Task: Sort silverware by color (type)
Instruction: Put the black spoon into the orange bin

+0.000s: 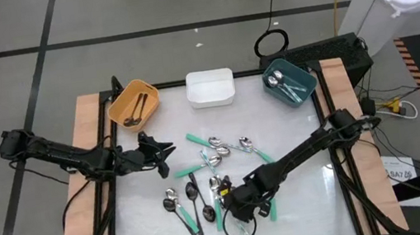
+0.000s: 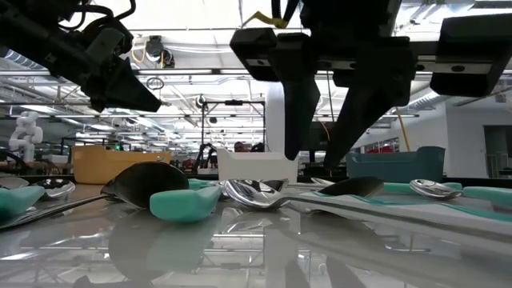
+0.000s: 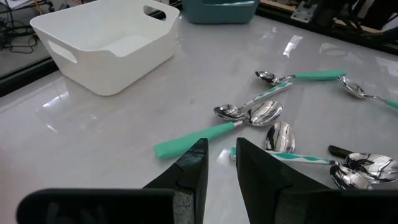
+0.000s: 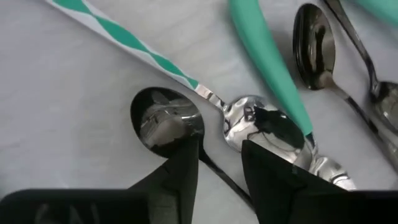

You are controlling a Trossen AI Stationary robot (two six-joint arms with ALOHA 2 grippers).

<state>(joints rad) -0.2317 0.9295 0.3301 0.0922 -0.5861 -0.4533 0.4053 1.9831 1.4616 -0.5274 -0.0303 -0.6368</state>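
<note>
Right gripper (image 4: pixel 219 163) sits low over the loose spoons (image 1: pixel 204 187) mid-table, jaws parted astride a black-handled spoon (image 4: pixel 166 121) for pickup, nothing grasped yet; left gripper (image 1: pixel 168 159) waits nearby, jaws narrowly apart, empty.

**Crowded centre, open edges**

Spoons (image 1: pixel 211 180) clutter the table's (image 1: pixel 307 211) middle, overlapping, with the right gripper (image 1: pixel 235 203) low among them. Three bins (image 1: pixel 210 87) line the far edge. The left gripper (image 1: pixel 167 151) hangs beside the pile.
</note>
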